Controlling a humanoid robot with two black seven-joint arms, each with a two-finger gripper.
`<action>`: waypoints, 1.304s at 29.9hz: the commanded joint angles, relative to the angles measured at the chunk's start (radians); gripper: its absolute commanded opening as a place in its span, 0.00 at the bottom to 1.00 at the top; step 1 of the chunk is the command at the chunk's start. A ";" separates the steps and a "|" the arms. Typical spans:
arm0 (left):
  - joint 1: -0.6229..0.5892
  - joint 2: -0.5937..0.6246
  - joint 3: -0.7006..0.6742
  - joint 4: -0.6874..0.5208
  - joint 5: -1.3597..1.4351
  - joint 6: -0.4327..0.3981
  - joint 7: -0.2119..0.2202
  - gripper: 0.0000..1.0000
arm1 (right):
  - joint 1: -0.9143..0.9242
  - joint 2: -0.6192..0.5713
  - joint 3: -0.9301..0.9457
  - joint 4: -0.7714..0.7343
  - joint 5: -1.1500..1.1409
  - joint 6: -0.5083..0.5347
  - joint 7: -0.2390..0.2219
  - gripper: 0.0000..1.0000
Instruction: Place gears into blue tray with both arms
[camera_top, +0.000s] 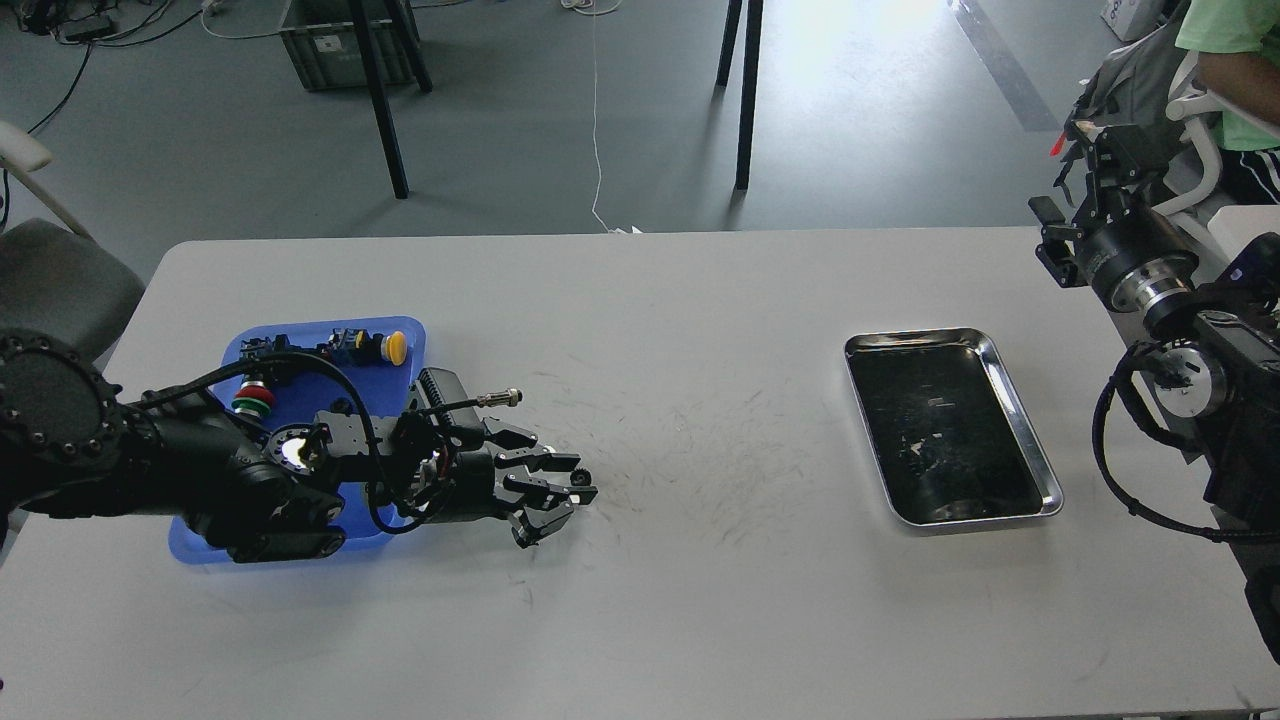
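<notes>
Table (700, 600): one gear (579, 479), two trays.

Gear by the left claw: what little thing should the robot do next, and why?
Probably shut the left gripper on the gear. The tiny black gear sits at its fingers on the table, outside the blue tray, so it needs grasping before it can be carried in.

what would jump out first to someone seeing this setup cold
The left gripper stretches low over the white table, with a tiny black gear at its fingertips. Behind it sits the blue tray at the left, holding colourful push-button switches. Across the table, the shiny steel tray lies at the right, with the right gripper raised off the table's edge.
</notes>
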 joint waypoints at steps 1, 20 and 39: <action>0.002 0.000 -0.001 0.002 0.000 -0.001 -0.001 0.35 | -0.002 -0.001 -0.001 -0.002 0.000 0.000 0.000 0.94; 0.001 0.006 -0.008 -0.015 0.006 -0.001 -0.018 0.13 | -0.008 -0.002 -0.003 -0.002 -0.001 -0.001 0.000 0.95; -0.108 0.253 -0.003 -0.088 0.029 -0.001 -0.020 0.16 | -0.015 -0.001 -0.005 0.000 -0.001 -0.011 0.000 0.95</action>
